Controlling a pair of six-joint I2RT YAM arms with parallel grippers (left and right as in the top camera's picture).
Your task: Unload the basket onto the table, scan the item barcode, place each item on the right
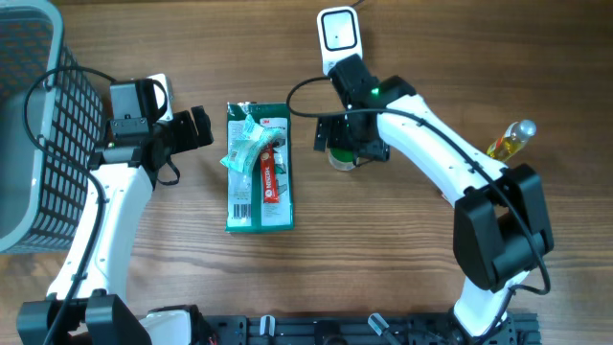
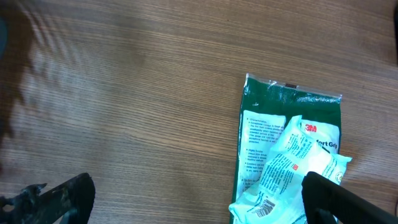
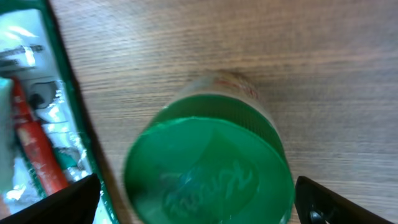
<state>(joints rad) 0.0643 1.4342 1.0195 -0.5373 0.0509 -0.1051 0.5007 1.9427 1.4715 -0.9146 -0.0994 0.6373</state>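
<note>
A flat green package (image 1: 259, 182) lies mid-table with a crumpled white and teal packet (image 1: 245, 149) on top of it. In the left wrist view the packet (image 2: 289, 171) shows a small barcode near its lower edge. My left gripper (image 1: 199, 126) is open just left of the package's top corner, and nothing is between its fingers (image 2: 65, 199). My right gripper (image 1: 351, 149) hangs open over a jar with a green lid (image 3: 208, 168), one finger (image 3: 65, 199) on each side of it and not touching. A white scanner (image 1: 337, 32) stands at the back.
A grey plastic basket (image 1: 43, 125) stands at the far left, beside my left arm. A yellow bottle (image 1: 510, 140) lies at the right, behind my right arm. The package edge (image 3: 37, 124) lies close to the left of the jar.
</note>
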